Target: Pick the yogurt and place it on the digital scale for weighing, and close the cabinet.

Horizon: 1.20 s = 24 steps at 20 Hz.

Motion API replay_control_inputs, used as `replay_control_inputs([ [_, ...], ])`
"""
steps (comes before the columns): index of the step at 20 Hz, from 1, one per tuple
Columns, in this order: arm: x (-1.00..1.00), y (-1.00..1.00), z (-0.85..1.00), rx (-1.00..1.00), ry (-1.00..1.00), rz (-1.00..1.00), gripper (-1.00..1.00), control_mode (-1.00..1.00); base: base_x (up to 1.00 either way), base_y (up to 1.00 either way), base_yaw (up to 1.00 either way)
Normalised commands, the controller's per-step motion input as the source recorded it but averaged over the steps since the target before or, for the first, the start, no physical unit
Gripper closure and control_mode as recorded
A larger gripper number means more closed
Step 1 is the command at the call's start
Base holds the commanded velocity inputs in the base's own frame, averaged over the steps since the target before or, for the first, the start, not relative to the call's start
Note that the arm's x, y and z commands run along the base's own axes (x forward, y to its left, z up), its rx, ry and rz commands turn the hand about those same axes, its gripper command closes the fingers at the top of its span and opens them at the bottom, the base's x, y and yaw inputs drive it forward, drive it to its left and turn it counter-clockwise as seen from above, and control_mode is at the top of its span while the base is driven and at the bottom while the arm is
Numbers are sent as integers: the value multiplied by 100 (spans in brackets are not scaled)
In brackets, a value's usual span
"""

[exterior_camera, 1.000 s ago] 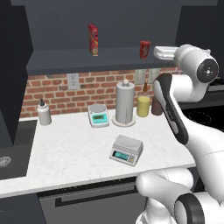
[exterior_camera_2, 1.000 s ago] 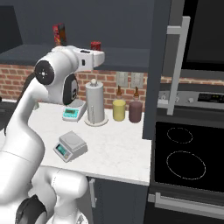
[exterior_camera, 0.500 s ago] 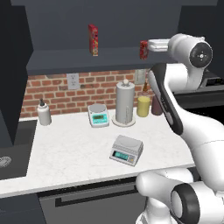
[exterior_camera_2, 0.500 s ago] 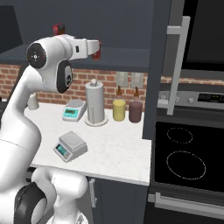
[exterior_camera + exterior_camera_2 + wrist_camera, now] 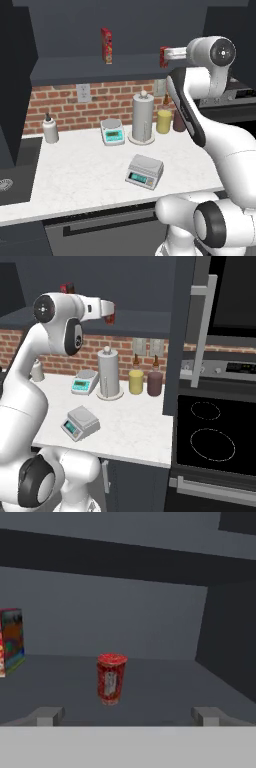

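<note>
The yogurt [image 5: 111,678], a small dark-red cup with a brighter red top, stands upright on the open cabinet's shelf [image 5: 165,687]. My gripper [image 5: 127,717] is open but still well short of it, and it touches nothing. In the left base view the gripper [image 5: 169,51] reaches level towards the yogurt [image 5: 163,57] at the shelf's right end. The right base view shows the yogurt [image 5: 111,318] ahead of the gripper [image 5: 107,308]. The grey digital scale [image 5: 145,170] sits on the counter, also the digital scale [image 5: 80,422]. The cabinet door [image 5: 181,331] stands open.
A tall red printed box [image 5: 106,45] stands further left on the shelf. On the counter are a white round-platter scale [image 5: 112,131], a paper towel roll [image 5: 142,117], a yellow jar [image 5: 163,121], a dark jar [image 5: 179,121] and a white bottle [image 5: 50,129]. A stove [image 5: 210,436] lies right.
The hand was already at shelf height and has moved forward, ending level in front of the yogurt. The jaws stayed open.
</note>
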Motion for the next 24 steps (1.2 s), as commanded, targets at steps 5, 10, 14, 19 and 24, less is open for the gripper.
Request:
replay_control_inputs([
  [5,22,1,-10,4,0,0,-100,-100,0,0,0],
  [10,30,1,0,7,0,0,-100,-100,0,0,0],
  [14,38,2,-8,12,0,0,-100,-100,0,0,0],
  [19,40,0,-1,2,0,0,-100,-100,0,0,0],
  [24,35,0,-4,0,0,0,-100,-100,0,0,0],
])
